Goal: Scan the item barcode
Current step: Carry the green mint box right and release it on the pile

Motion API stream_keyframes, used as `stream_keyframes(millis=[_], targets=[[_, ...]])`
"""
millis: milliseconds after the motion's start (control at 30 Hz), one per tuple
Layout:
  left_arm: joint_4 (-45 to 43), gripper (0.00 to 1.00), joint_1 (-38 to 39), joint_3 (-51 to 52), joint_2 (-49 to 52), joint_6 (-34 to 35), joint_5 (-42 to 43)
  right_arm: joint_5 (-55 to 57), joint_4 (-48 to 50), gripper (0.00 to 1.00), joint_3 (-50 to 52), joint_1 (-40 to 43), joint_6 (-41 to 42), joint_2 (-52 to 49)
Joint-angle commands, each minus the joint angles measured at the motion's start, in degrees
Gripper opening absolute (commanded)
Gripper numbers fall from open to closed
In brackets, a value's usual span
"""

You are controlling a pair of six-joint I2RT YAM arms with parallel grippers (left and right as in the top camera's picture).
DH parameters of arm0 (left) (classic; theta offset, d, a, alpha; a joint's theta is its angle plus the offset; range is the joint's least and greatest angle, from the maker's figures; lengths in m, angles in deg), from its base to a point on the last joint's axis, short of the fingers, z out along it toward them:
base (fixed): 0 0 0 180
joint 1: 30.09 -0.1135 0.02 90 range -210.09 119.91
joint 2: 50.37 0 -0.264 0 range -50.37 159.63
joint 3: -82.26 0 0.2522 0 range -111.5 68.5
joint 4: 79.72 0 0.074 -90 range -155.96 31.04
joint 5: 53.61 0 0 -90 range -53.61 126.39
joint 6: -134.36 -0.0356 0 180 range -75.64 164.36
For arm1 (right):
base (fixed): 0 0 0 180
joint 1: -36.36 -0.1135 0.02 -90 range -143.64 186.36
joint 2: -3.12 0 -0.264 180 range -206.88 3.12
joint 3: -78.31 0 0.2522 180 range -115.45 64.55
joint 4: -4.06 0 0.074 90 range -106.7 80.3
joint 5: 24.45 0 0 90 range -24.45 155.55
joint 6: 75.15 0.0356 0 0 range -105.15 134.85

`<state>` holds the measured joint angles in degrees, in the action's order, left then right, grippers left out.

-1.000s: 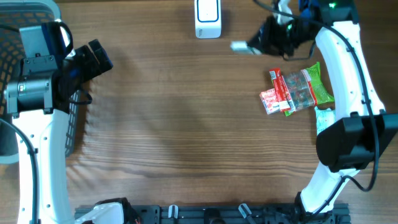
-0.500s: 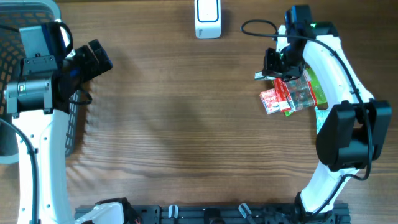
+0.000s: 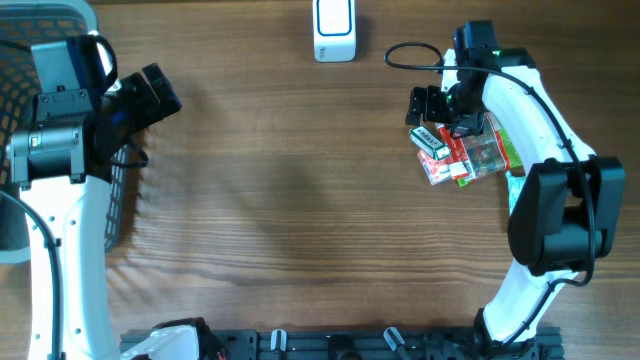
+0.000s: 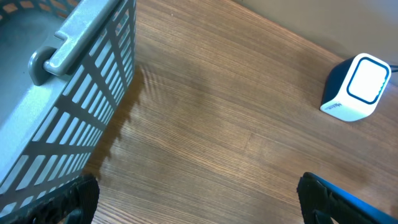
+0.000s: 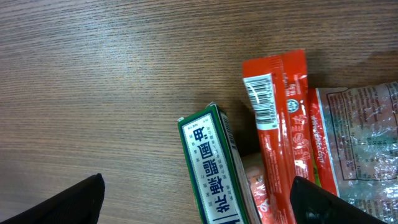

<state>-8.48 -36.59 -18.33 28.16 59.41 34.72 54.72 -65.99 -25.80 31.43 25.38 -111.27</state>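
Observation:
A green-and-white box (image 5: 214,168) lies on the wood at the left side of a pile of packets; overhead the box (image 3: 428,141) is at the right of the table. My right gripper (image 5: 199,205) hangs over it, open, fingers (image 5: 62,202) well apart on either side and not touching it. Beside the box lies a red packet (image 5: 273,124) with its barcode facing up. The white scanner (image 3: 333,30) stands at the table's far edge. My left gripper (image 3: 150,95) is open near the basket, with nothing in it.
A grey mesh basket (image 3: 40,60) fills the far left corner; its wall (image 4: 62,93) is close to my left fingers. A clear packet with green edging (image 3: 495,145) and another red packet (image 3: 435,165) make up the pile. Bare wood spans the middle.
My right gripper came from beside the scanner back to the pile with the box, then opened and let it go there. The left arm has not moved.

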Motion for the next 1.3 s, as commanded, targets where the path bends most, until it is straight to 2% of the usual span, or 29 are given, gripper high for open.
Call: stream_keyframes(millis=[0,133,967,1267], targets=[[-0.15,1.0,-0.22,-0.55,-0.39,-1.16,-0.37,0.48,-1.29,0.97,-2.14,-0.15,-1.42,-0.76],[-0.15,1.0,-0.22,-0.55,-0.39,-1.16,-0.35,0.5,-2.93,0.99,-4.7,-0.13,-1.51,-0.37],[-0.11,1.0,-0.22,-0.52,-0.39,-1.16,-0.37,0.55,-3.17,1.0,-4.7,0.09,-2.91,-0.24],[-0.11,1.0,-0.22,-0.52,-0.39,-1.16,-0.37,0.52,4.0,1.0,-4.68,0.09,-2.91,-0.24]])
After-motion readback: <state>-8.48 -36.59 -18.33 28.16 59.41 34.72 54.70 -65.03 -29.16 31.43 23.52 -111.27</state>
